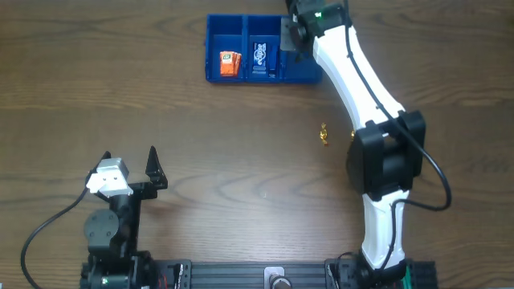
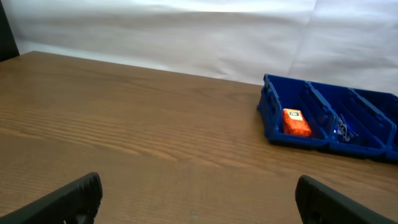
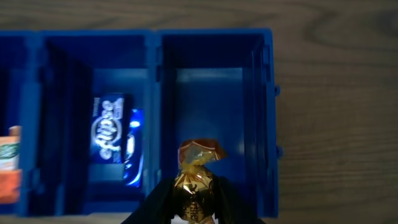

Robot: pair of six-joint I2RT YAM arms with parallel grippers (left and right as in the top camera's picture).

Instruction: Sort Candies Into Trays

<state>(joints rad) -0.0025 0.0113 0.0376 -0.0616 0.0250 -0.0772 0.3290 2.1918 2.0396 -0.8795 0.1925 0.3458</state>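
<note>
A blue tray [image 1: 215, 48] with three compartments stands at the far middle of the table. Its left compartment holds an orange candy [image 1: 230, 64], the middle one a blue-wrapped candy [image 1: 259, 54]. My right gripper [image 3: 196, 208] hangs over the near edge of the tray's empty right compartment [image 3: 208, 106], shut on a gold-wrapped candy [image 3: 198, 168]. Another gold candy [image 1: 324, 136] lies on the table nearer than the tray. My left gripper [image 1: 128, 160] rests open above the wood at the near left; the tray [image 2: 273, 115] and orange candy [image 2: 295, 122] show far ahead of it.
The wooden table [image 1: 201, 144] is bare between the left gripper and the tray. The right arm [image 1: 361, 88] stretches from its base up to the tray's right end, passing beside the loose gold candy.
</note>
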